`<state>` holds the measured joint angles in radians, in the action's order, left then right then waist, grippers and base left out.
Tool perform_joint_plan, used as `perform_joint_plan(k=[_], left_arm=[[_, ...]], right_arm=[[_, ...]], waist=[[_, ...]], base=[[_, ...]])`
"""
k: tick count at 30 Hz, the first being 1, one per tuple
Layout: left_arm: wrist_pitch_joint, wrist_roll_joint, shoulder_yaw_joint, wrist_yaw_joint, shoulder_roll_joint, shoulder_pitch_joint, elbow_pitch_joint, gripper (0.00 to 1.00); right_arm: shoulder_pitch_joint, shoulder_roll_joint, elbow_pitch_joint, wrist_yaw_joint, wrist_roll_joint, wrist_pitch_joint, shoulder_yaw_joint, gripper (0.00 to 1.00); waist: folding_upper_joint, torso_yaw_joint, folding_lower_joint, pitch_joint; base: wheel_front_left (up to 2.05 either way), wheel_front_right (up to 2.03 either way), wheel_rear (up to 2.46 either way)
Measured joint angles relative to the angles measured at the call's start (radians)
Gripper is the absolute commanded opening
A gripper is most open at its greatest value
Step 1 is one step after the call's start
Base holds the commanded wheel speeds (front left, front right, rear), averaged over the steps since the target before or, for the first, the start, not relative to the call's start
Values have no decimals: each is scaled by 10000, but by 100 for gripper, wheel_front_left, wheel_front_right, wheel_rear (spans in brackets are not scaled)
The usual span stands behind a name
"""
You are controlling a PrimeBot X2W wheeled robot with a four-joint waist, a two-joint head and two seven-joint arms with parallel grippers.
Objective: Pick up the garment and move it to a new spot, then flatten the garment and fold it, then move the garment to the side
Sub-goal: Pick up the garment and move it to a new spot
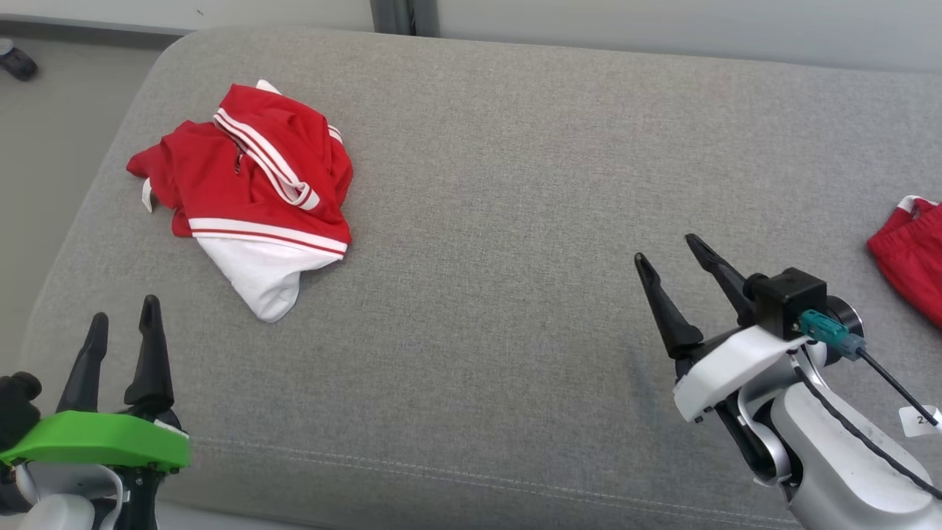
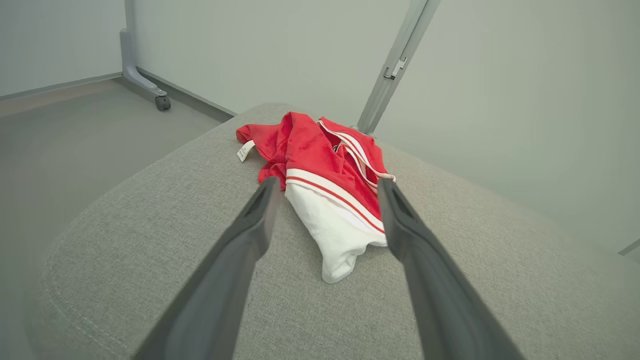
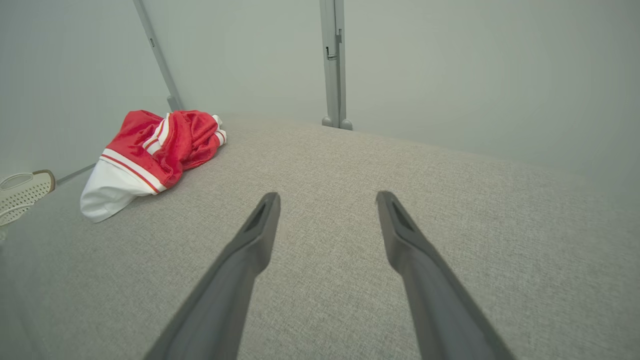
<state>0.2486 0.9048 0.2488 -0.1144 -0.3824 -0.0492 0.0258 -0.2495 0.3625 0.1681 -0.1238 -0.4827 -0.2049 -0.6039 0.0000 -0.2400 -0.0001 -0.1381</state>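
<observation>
A crumpled red garment with white stripes and a white panel lies bunched at the far left of the grey cushioned surface. In the left wrist view the garment sits straight ahead, beyond the fingertips. My left gripper hovers open at the lower left, well short of the garment, with nothing between its fingers. My right gripper stands open at the lower right over bare fabric, far from the garment, which lies off to its left.
A second red cloth lies at the surface's right edge. The cushion's rounded left edge drops to the floor, where a caster and metal posts stand by the wall. A pale perforated object sits at the far left.
</observation>
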Motion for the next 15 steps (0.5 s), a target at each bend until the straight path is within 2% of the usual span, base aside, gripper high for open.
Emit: perform_joint_plan(k=[10,15], left_arm=[[-23,1237,-863,236,244,-117,31,100],[-646,2125,-995,412,314,-811,349,100]], right_arm=[[-435,31,-500,0,259,405,15,100],[-778,188,-867,-4,512,708,174,100]], waist=[[0,-9,0,-494],[0,44,0,-962]], base=[[0,0,0],[0,0,0]])
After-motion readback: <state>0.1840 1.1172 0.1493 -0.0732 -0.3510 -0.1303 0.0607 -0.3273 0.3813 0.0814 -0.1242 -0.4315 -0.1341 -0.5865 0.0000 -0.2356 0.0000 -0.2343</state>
